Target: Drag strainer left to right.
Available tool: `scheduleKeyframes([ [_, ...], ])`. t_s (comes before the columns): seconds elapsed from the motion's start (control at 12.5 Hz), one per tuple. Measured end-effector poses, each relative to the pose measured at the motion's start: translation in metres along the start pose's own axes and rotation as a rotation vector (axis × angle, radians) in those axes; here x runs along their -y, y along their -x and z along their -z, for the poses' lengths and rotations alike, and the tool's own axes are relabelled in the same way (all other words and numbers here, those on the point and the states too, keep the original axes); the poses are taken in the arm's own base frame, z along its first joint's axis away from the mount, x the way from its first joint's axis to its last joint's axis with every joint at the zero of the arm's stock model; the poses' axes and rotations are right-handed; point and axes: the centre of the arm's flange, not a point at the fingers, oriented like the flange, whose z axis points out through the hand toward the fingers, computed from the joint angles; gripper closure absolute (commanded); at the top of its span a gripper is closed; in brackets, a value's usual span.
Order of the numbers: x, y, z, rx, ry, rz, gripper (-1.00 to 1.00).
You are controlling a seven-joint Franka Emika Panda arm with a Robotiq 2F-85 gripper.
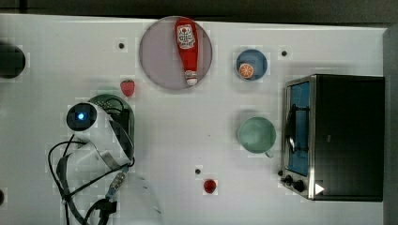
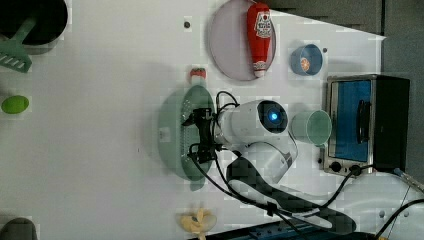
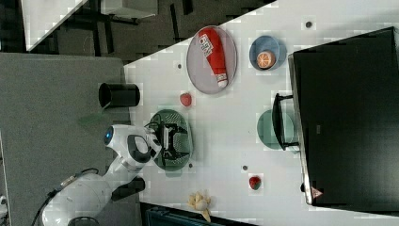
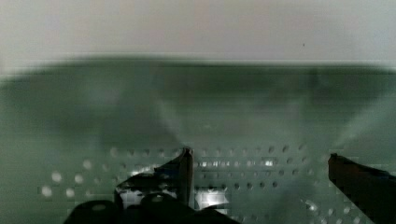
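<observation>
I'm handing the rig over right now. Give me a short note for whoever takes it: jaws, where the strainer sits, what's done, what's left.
Gripper: jaws open wide, lowered inside the strainer, holding nothing.
Strainer: on the top view's left side of the table, beside the strawberry; looks not yet dragged.
Toward the top view's right: green cup and toaster oven.
Done: approach into the bowl.
Left: catch a wall, drag it toward the top view's right, probably stopping short of the cup.

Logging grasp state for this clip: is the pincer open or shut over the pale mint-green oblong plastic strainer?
Open. The wrist view shows the pincer with its fingers wide apart above the strainer's perforated floor.
</observation>
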Motion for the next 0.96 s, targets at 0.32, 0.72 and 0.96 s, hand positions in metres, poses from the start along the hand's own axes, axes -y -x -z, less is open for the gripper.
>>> scheduleKeyframes([
  [0.32, -0.004, 0.026, 0.010, 0.012, -0.037, 0.035, -1.00],
  [0.72, -0.005, 0.011, 0.035, -0.009, -0.089, 0.028, -1.00],
  [0.96, -0.002, -0.015, 0.033, -0.020, -0.084, -0.017, -1.00],
])
